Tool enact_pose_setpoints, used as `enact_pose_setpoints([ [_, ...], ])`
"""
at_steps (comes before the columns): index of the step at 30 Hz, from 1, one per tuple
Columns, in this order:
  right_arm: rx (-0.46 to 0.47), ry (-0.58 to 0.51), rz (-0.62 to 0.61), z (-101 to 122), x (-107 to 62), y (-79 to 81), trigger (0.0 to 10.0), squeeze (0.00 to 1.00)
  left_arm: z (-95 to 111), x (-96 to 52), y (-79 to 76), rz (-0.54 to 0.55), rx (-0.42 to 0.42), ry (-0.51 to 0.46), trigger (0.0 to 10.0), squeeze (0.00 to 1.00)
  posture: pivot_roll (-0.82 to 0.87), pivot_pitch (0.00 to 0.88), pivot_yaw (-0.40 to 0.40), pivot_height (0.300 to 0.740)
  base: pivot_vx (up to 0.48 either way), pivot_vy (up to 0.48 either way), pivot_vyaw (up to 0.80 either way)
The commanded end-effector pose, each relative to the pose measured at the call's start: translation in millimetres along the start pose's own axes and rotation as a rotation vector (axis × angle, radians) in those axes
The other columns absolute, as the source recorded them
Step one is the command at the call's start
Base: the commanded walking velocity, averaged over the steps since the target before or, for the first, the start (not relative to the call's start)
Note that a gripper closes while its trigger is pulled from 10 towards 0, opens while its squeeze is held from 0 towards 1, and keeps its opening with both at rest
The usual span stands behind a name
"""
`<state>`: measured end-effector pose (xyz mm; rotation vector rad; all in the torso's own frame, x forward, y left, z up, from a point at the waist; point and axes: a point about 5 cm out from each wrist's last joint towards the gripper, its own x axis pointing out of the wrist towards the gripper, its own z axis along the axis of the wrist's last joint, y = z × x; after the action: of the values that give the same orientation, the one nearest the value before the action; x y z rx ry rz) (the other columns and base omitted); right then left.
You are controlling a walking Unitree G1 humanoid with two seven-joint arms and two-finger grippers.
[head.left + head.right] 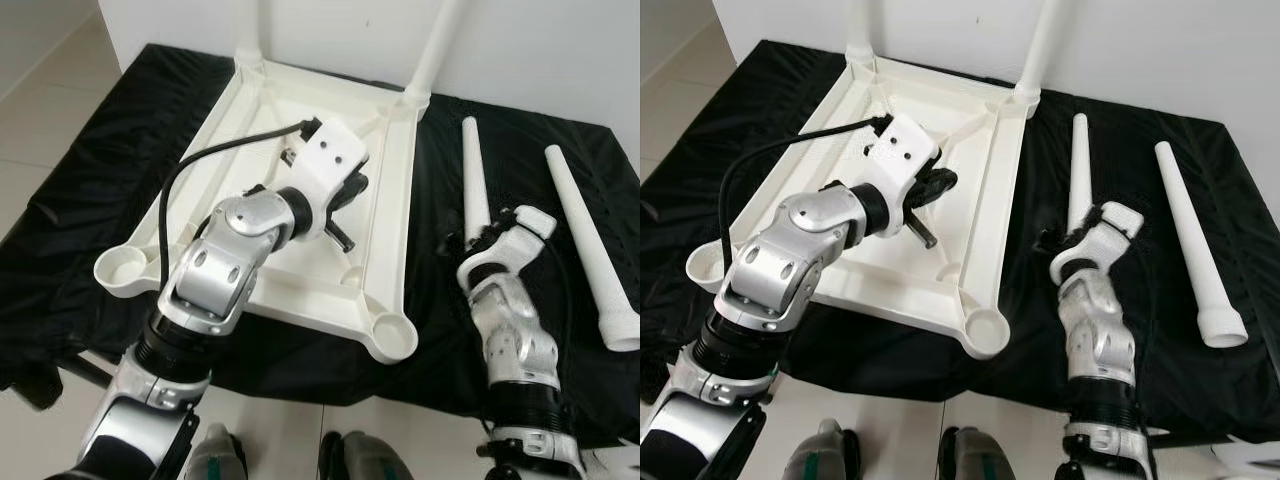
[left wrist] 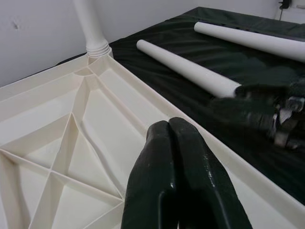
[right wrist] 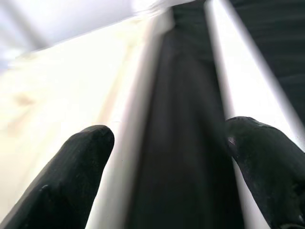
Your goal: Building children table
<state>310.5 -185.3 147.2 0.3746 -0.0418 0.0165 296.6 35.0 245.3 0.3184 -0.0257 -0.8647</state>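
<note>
Black cloth (image 1: 90, 200) over the work surface, white wall behind, pale floor in front. Upside-down white tabletop (image 1: 385, 215) on the cloth, ribbed underside up, no readable writing or label on it. Two legs (image 1: 437, 45) already standing in the far corner sockets; near two corner sockets (image 1: 395, 338) unfilled. Left gripper (image 2: 178, 157) over the ribbed underside near the tabletop's right rail, fingers pressed together and gripping nothing. Two loose legs on the cloth right of the tabletop: nearer leg (image 1: 472, 170) just beside the rail, farther leg (image 1: 590, 250) well apart, wide end toward the robot. Right gripper (image 3: 167, 157) low over the cloth at the near end of the nearer leg, fingers spread wide, strip of cloth between them, leg beside one finger, nothing gripped. Black cable (image 1: 200, 160) looping over the left arm.
</note>
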Motion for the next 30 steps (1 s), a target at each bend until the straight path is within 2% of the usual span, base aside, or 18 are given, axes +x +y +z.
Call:
enact_pose_setpoints([
  [1, 0.008, -0.027, 0.009, 6.1, -1.9, -1.1, 10.0, 0.0, 3.2, 1.5, -1.9, 0.006, 0.009, -0.014, 10.0, 0.0, 0.0, 0.099, -0.076, 0.74, 0.0, 0.0, 0.0],
  [2, 0.025, -0.072, 0.034, 13.9, -0.7, 2.8, 10.0, 0.0, -1.7, 0.7, -6.6, -0.02, 0.008, -0.011, 10.0, 0.0, 0.0, 0.098, -0.081, 0.74, 0.0, 0.0, 0.0],
  [9, 0.04, -0.159, 0.094, 31.8, 3.3, 8.3, 10.0, 0.0, -12.5, -2.6, -14.4, -0.063, 0.02, 0.007, 10.0, 0.0, 0.01, 0.095, -0.092, 0.74, 0.0, 0.0, 0.0],
  [12, -0.003, -0.2, 0.067, 48.3, 11.9, 3.0, 10.0, 0.0, -25.9, -7.7, -21.1, -0.102, 0.103, 0.04, 10.0, 0.0, 0.01, 0.089, -0.096, 0.74, 0.0, 0.0, 0.0],
  [16, -0.121, -0.128, -0.023, 49.0, 21.6, -8.6, 10.0, 0.0, -31.4, -11.5, -24.7, -0.143, 0.121, 0.055, 10.0, 0.0, 0.02, 0.08, -0.095, 0.74, 0.0, 0.0, 0.0],
  [18, -0.13, -0.115, -0.034, 49.3, 23.3, -10.2, 10.0, 0.0, -31.8, -11.7, -24.8, -0.146, 0.12, 0.057, 10.0, 0.0, 0.02, 0.08, -0.095, 0.74, 0.0, 0.0, 0.0],
  [19, -0.157, -0.097, -0.074, 52.4, 28.3, -16.1, 10.0, 0.0, -31.3, -13.2, -26.1, -0.164, 0.122, 0.053, 10.0, 0.0, 0.02, 0.076, -0.096, 0.74, 0.0, 0.0, 0.0],
  [22, -0.166, -0.088, -0.082, 53.6, 30.3, -18.3, 10.0, 0.0, -30.8, -13.8, -27.0, -0.175, 0.125, 0.049, 10.0, 0.0, 0.02, 0.076, -0.096, 0.74, 0.0, 0.0, 0.0],
  [24, -0.206, -0.063, -0.118, 56.6, 34.9, -26.1, 10.0, 0.0, -28.2, -15.8, -30.3, -0.211, 0.12, 0.033, 10.0, 0.0, 0.02, 0.077, -0.098, 0.74, 0.0, 0.0, 0.0],
  [28, -0.222, -0.026, -0.189, 59.9, 41.4, -38.5, 10.0, 0.0, -24.9, -18.9, -35.3, -0.267, 0.122, 0.025, 10.0, 0.0, 0.02, 0.082, -0.098, 0.74, 0.0, 0.0, 0.0],
  [30, -0.222, -0.026, -0.189, 59.9, 41.4, -38.5, 10.0, 0.0, -24.9, -18.9, -35.3, -0.267, 0.122, 0.025, 10.0, 0.0, 0.02, 0.082, -0.098, 0.74, 0.0, 0.0, 0.0],
])
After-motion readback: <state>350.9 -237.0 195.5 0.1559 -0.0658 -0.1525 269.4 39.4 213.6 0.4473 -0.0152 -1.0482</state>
